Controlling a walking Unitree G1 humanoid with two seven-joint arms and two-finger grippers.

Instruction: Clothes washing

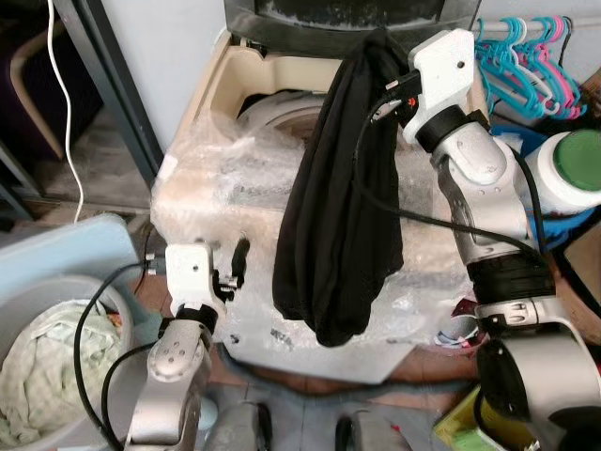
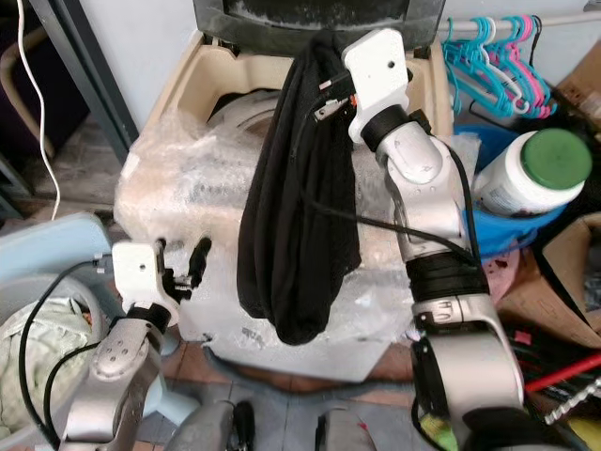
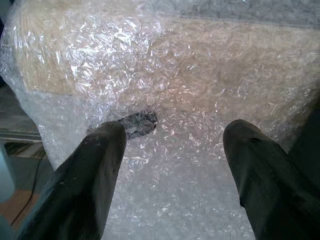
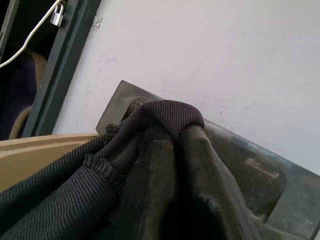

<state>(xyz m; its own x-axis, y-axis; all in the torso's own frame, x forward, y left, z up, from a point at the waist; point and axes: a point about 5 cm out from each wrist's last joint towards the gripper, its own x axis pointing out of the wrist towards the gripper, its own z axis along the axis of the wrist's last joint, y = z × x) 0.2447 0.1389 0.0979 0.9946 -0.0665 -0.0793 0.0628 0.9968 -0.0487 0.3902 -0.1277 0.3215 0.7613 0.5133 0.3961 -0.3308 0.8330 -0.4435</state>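
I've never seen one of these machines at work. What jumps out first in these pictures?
The long black garment stands out: it hangs from the right end effector, raised above the open washing machine, which is wrapped in bubble wrap. The left end effector is low at the machine's front, its fingers spread apart and empty. A basket of pale laundry sits on the robot's left, and bright hangers hang on its right.

Green-capped white bottle [image 2: 526, 178] – below it, blue tub [image 2: 488, 225], beside hangers [image 2: 488, 61].

Soft, even daylight — sharp throughout, mild glare on bubble wrap [image 3: 165, 75].
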